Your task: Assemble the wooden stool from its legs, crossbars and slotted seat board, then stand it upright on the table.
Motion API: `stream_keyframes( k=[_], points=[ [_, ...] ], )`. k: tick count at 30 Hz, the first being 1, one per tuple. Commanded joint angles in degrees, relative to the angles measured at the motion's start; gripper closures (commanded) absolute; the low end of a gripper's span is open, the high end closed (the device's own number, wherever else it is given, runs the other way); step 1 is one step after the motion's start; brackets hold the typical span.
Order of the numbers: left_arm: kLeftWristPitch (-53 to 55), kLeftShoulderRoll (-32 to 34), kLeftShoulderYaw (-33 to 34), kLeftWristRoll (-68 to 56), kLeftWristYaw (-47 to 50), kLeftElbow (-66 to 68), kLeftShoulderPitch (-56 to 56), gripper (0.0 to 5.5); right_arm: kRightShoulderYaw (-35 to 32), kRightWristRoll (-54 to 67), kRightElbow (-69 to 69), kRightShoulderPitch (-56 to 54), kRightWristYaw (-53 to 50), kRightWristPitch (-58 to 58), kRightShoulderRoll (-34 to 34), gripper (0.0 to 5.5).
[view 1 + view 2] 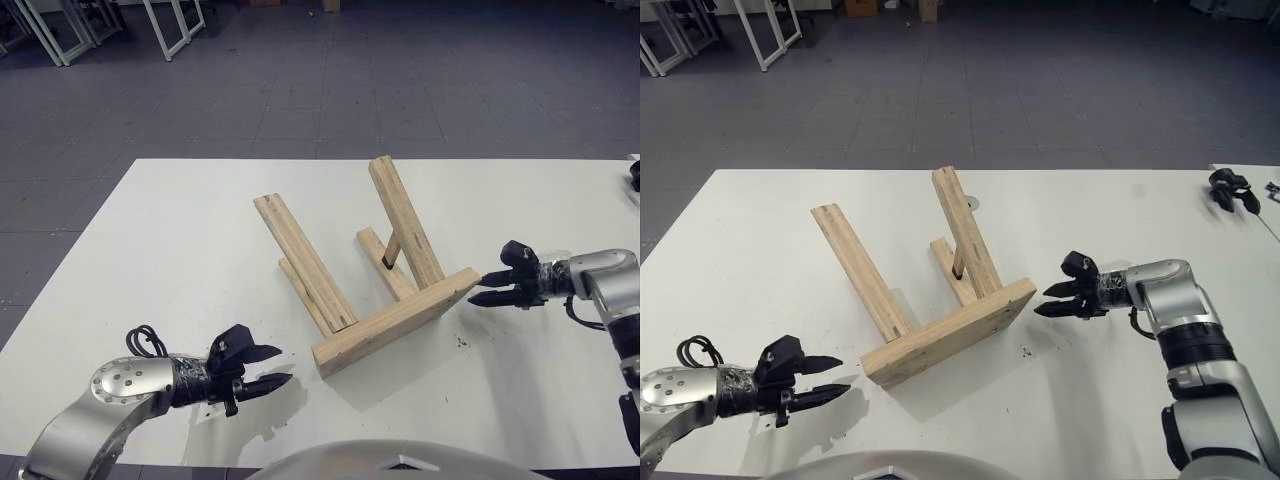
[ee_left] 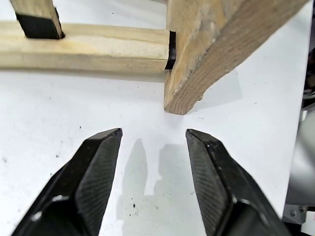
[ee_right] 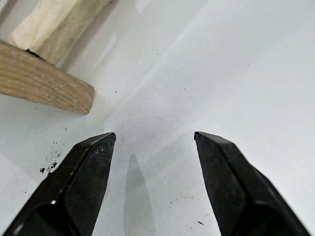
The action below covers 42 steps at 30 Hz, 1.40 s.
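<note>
White table [image 1: 150,260] in a workroom, grey floor [image 1: 300,80] behind it, metal frames [image 1: 60,30] at the far back. Wooden stool [image 1: 395,322] is assembled but not upright: it lies tipped over between the two grippers, with the slotted seat board [image 1: 950,335] resting on one long edge on the table and the legs pointing away from both grippers toward the far side. Two long legs [image 1: 303,260] slant up off the board, and shorter wooden pieces [image 1: 385,262] lie lower beneath them; which of these are crossbars, cannot tell. Left gripper [image 1: 275,366] sits low over the table near the front edge, fingers spread apart and holding nothing. The board's near end is just ahead of its tips, and the left wrist view shows a bare strip of table between them. Right gripper [image 1: 480,288] is also low, fingers parted and empty, pointing at the other end of the board. That corner is just beside its tips, slightly off to one side, not touching. Dark specks [image 1: 460,342] on the table just below the right gripper's tips. Small black object [image 1: 1230,190] well beyond the right gripper at the table's far right edge. Black cable loop [image 1: 145,342] behind the left gripper on its arm.
</note>
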Motion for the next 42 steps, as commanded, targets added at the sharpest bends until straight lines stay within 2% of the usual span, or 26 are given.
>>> stream_keyframes(
  k=[1,13,24,30,33,37,42],
  points=[
    [-3.09,-1.26,-2.87,2.57,2.16,-1.88,-1.12,3.13,0.13,0.78,-7.12,2.58,1.05,-0.45,-0.78,2.56],
    [1.35,-5.78,-8.93,1.55,6.94,-1.59,-10.69,3.13,2.23,3.47,-18.69,-0.19,4.78,1.08,2.06,2.56],
    [-0.97,-2.44,-1.43,1.89,4.4,9.03,-15.82,3.13,1.44,2.89,-21.23,1.11,4.41,-1.17,-0.24,2.56],
    [-6.19,3.81,0.98,1.0,-5.71,12.33,-13.91,3.13,1.6,4.52,-25.67,3.71,3.3,-0.02,0.14,2.56],
    [-4.81,4.36,0.75,-3.48,-10.07,10.45,-14.37,3.13,2.19,4.62,-26.03,4.12,3.27,-0.26,-0.04,3.14],
    [-2.81,0.59,-3.19,-4.52,-6.98,9.67,-19.39,3.13,2.67,4.41,-25.78,3.87,3.53,-0.34,-0.13,3.78],
    [-5.99,-2.2,-8.74,2.25,-3.56,16.86,-23.9,3.13,3.14,4.66,-25.65,3.24,4.47,-0.53,0.03,3.96]
  ],
)
